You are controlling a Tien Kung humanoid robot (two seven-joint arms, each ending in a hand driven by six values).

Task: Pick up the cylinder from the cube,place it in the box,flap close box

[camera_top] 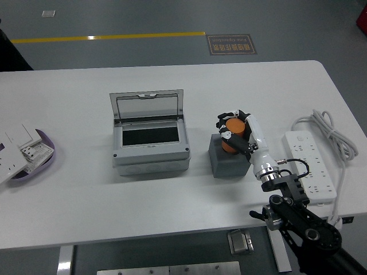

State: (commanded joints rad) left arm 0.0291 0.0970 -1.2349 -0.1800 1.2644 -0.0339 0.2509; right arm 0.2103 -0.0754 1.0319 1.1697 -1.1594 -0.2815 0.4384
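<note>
A: Where is the orange cylinder [234, 134]?

B: Right of centre in the frame, on top of the grey cube [227, 159], with the right robot hand [238, 133] wrapped around it, fingers curled on both sides.

A: And the box [150, 137]?

B: Just left of the cube on the white worktop [86, 200], its clear lid tilted up at the back, interior dark.

A: Anything else?

B: A white power strip [310, 165] at the right edge, and a purple tray [35, 156] at the left edge.
</note>
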